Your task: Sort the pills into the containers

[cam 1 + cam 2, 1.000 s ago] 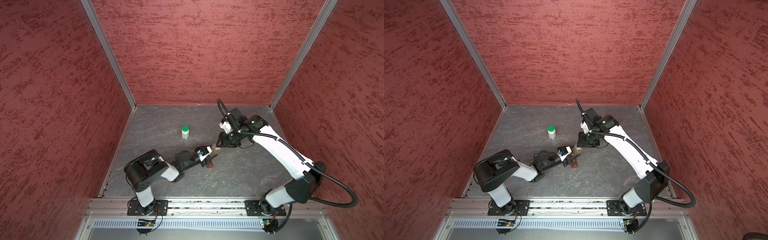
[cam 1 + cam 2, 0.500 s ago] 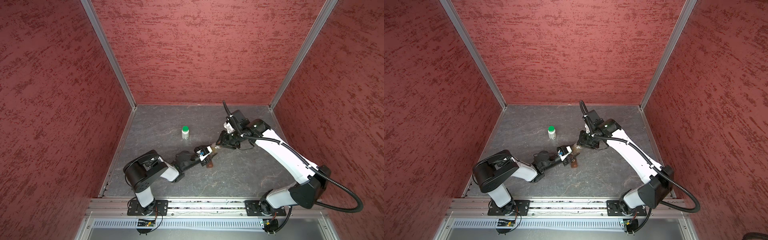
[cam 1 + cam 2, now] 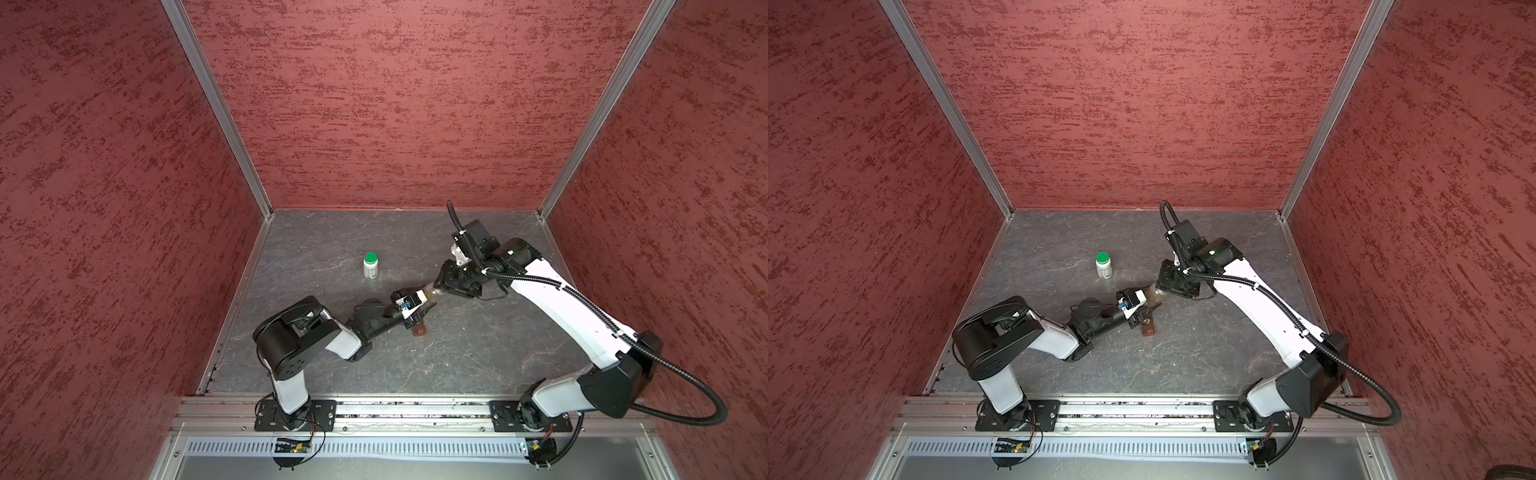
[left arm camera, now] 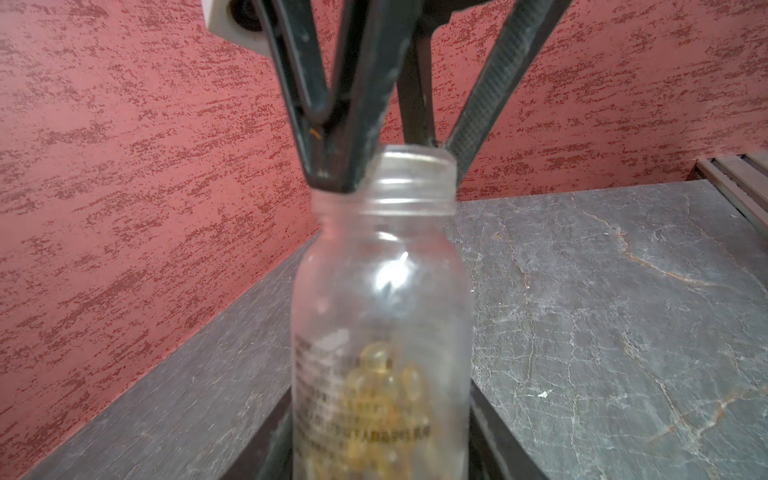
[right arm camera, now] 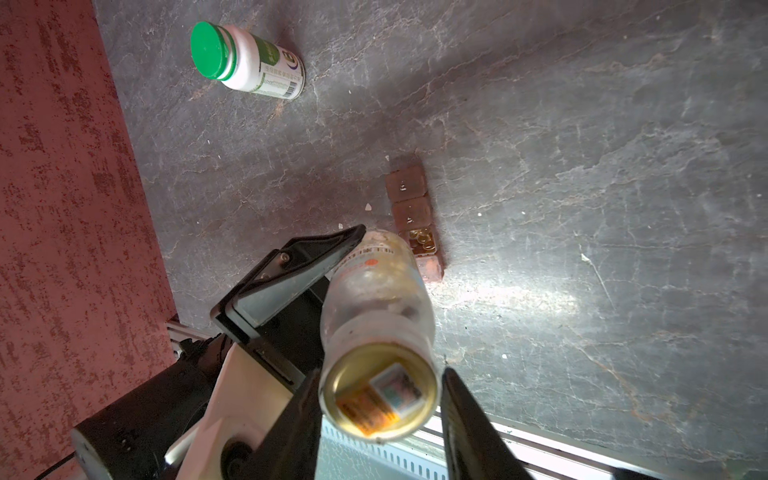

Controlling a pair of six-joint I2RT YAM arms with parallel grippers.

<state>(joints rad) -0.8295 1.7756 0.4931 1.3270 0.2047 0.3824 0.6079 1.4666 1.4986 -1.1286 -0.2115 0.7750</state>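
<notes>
The clear bottle [image 3: 426,294] hangs tilted above the middle of the worktop [image 3: 457,365], its uncapped mouth turned toward the right arm, and it sits between both sets of jaws at once. The left gripper [image 3: 421,303] has its jaws pressed in on the labelled body. In the right wrist view one of its fingers [image 5: 332,253] lies flat against the bottle's side, while the opposite finger is hidden behind the bottle. The right gripper [image 5: 380,376] stands at the mouth with its jaws part spread, one finger on each side of the threaded neck. In the left wrist view one fingertip [image 4: 332,174] overlaps the neck and the other ends right at the rim. The right wrist view shows a thin sliver of gap on one side, so I cannot tell whether these jaws pinch the neck or only flank it. Yellow pills [image 4: 380,374] are heaped toward the bottle's base end, blurred behind the label's print. Below the bottle the brown pill organizer [image 5: 415,216] lies flat near the middle of the worktop. One compartment is open with a few yellow pills in it, two beside it have shut lids, and the bottle partly covers the strip. The white bottle [image 3: 370,266] with a green cap stands upright toward the back left of the worktop, well apart from both grippers.
</notes>
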